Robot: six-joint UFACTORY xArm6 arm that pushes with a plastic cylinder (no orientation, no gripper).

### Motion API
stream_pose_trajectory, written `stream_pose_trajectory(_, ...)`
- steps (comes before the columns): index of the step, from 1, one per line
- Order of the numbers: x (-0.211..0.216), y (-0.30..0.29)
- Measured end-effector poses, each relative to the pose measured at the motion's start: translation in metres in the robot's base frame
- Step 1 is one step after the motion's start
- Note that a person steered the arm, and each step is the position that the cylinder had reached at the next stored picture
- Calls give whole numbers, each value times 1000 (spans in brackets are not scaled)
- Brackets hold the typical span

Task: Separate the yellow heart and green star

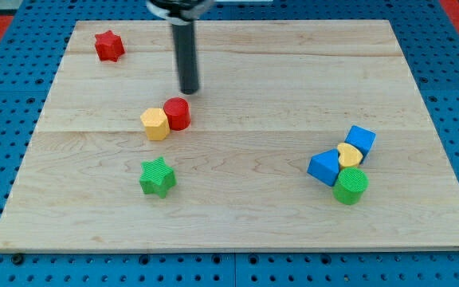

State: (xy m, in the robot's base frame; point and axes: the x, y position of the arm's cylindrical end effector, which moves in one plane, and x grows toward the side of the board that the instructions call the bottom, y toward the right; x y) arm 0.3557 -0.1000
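Fingers are absent on this arm, so nothing can be apart, together or clamped; it ends only in a dark rod, and my tip (pixel 190 91) rests on the wooden surface (pixel 237 215) in the upper middle of the frame, just above the red cylinder (pixel 178 113) and the yellow hexagon-like block (pixel 155 123), which touch each other. The green star (pixel 157 177) lies below them, in the lower left part. The yellow heart (pixel 349 154) sits well apart at the right, packed between a blue cube (pixel 361 140), a blue triangular block (pixel 324 167) and a green cylinder (pixel 351 186). A red star (pixel 109 45) is at the upper left.

Both task blocks seem already far from each other, so I judge a small push is enough. To do it well, the tip should go around the red and yellow pair and press the star from its right side, toward the left edge. No containers are visible.
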Motion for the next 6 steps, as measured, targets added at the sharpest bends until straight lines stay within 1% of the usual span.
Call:
stream_pose_trajectory(1, 44, -25)
stream_pose_trajectory(2, 82, 73)
stream_pose_trajectory(3, 81, 141)
stream_pose_trajectory(4, 63, 152)
stream_pose_trajectory(5, 58, 215)
stream_pose_trajectory(6, 30, 216)
